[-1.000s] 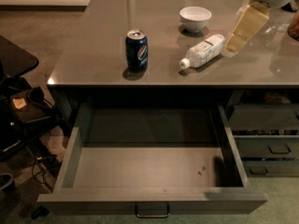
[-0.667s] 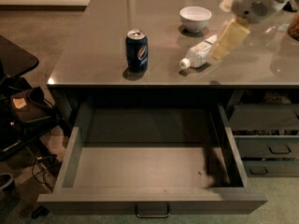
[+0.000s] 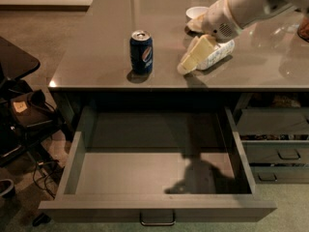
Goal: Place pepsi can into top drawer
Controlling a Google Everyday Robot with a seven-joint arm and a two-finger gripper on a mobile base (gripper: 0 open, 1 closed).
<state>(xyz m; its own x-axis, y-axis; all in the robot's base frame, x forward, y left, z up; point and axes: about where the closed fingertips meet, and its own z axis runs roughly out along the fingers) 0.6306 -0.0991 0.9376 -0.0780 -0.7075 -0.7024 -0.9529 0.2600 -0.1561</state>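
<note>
Item 1, pepsi can (image 3: 141,52): upright on the grey counter (image 3: 96,57), near the front edge, at 11 o'clock from frame centre. Nothing touches it. I judge it light and stiff enough for a firm squeeze, though the thin wall would dent under too much. The painted sides look slick. I would take it across the mid-body, one jaw each side, well below the silver rim

Item 2, gripper (image 3: 186,66): low over the counter at 3 o'clock of the can, near it but apart, tilted down toward the can, in front of a white bottle (image 3: 219,52). It is spread fully open

Item 3, top drawer (image 3: 157,209): standing wide open below the counter, at 6 o'clock of the can, with its pull handle (image 3: 157,221) at front centre

Item 4, white bowl (image 3: 195,12): at 12 o'clock of the gripper, partly hidden by the arm

Item 5, narrower drawers (image 3: 275,153): stacked at 3 o'clock of the top drawer

Status, my reading: approach in hand, can not yet grasped
</note>
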